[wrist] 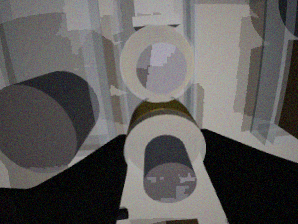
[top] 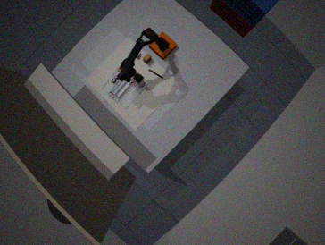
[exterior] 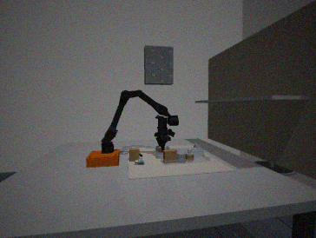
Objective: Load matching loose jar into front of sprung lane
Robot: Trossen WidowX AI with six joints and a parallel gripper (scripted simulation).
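My gripper [wrist: 162,139] [exterior: 162,148] is shut on a jar. In the wrist view the held jar [wrist: 132,146] has a pale round lid with a dark grey knob and a brownish-yellow body. It appears upright. Directly beyond it stands the lane jar [wrist: 129,65], with a pale ring-shaped top. The two look touching or nearly so. Behind the lane jar is a pale plate [wrist: 157,21], likely the pusher. Clear lane walls [wrist: 189,30] run beside the lane jar. The jar bases and the low front stop are hidden, so floor contact cannot be told.
A large dark grey cylinder [wrist: 40,120] stands left of the held jar, close to the left finger. Clear walls [wrist: 267,75] of another lane are at right. A wooden block [top: 147,58] [exterior: 134,155], a dark bar [top: 155,73] and another wooden block [exterior: 170,155] are on the work area.
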